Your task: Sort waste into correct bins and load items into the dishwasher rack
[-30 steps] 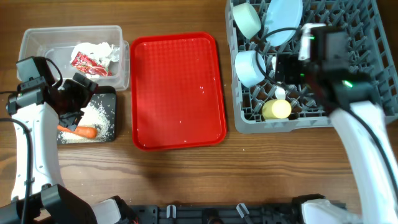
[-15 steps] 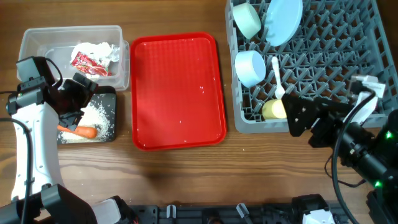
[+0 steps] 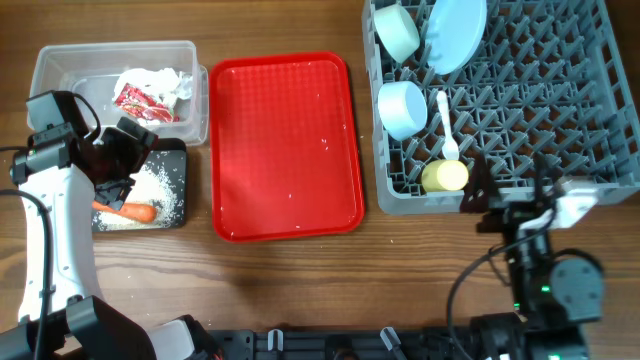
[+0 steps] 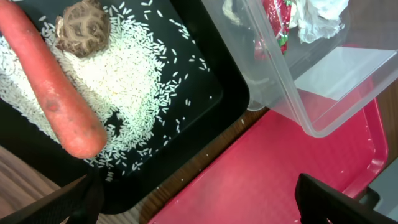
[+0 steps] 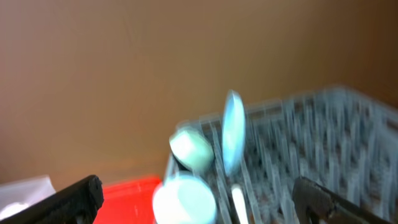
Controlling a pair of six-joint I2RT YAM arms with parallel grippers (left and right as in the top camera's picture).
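The clear tub holds the red-and-white wrapper and tissue. The black tray holds rice and the carrot. My left gripper hovers open and empty over the black tray. The left wrist view shows the carrot, brown lump, rice and tub. The grey rack holds the plate, pale-green bowl, light-blue bowl, spoon and yellow cup. My right gripper is open and empty, at the rack's front edge.
The flat red serving tray lies between the bins and the rack, with a few stray rice grains on it. The right wrist view is blurred and shows the rack, plate and both bowls from the front.
My right arm has pulled back from above the rack to its front edge. The spoon now lies uncovered in the rack. The left arm has not moved.
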